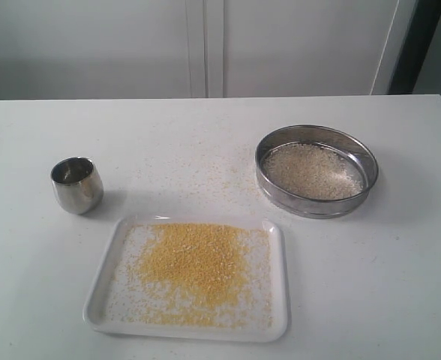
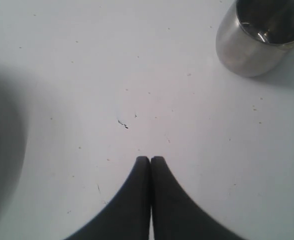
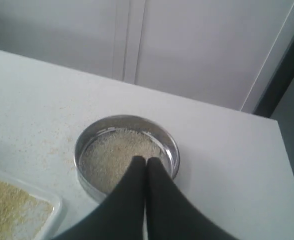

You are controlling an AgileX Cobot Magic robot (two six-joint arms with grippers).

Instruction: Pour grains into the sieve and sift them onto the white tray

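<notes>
The sieve [image 1: 316, 171] sits on the table at the right, its steel rim around a bed of whitish rice-like grains [image 1: 312, 171]. The white tray [image 1: 109, 261] lies at the front centre, covered with fine yellow grains [image 1: 194, 264]. Neither arm shows in the exterior view. In the right wrist view my right gripper [image 3: 146, 159] is shut and empty, held high and pointing toward the sieve [image 3: 87, 142]. My left gripper [image 2: 150, 158] is shut and empty over bare table.
A small rounded steel cup [image 1: 77, 184] stands upright and empty at the left, also in the left wrist view as the cup [image 2: 247, 45]. Stray grains [image 1: 205, 176] are scattered on the white table between the cup and the sieve. A white wall stands behind the table.
</notes>
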